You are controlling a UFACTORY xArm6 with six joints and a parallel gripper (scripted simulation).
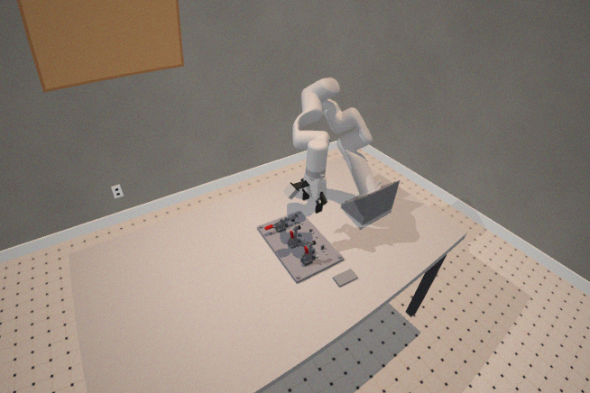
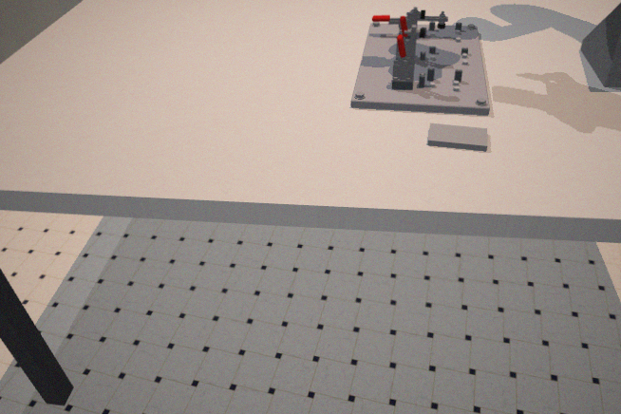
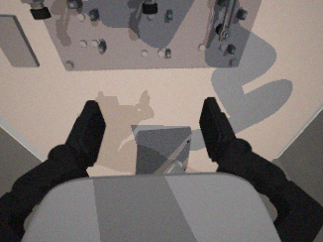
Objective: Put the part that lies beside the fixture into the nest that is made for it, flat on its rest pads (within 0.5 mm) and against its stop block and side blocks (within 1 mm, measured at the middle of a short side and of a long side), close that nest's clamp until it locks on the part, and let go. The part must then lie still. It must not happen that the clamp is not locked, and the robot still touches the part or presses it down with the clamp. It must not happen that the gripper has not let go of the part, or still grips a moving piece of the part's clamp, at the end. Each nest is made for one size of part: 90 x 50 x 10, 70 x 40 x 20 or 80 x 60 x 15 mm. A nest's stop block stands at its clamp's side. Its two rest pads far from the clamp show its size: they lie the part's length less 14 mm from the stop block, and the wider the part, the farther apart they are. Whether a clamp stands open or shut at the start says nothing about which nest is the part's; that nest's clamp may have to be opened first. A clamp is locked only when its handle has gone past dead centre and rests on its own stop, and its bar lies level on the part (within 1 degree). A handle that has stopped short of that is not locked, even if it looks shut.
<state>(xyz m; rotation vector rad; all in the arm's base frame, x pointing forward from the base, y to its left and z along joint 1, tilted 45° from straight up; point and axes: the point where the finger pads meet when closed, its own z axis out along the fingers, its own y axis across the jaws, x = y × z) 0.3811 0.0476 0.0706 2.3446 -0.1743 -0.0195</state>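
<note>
claw: the claw [image 3: 154, 126] hung spread wide and pinched nothing, high above the counter [image 2: 207, 98] on the far side of the fixture plate [image 2: 469, 95].
part: the flat grey part [image 2: 458, 136] lay on the counter just beside the plate's near edge, untouched.
clamps: three red handles; one [image 2: 381, 17] lay level, two [image 2: 401, 46] stood raised.
progress: nothing was done; choosing the nest, picking, seating, clamping and release all remained.
</note>
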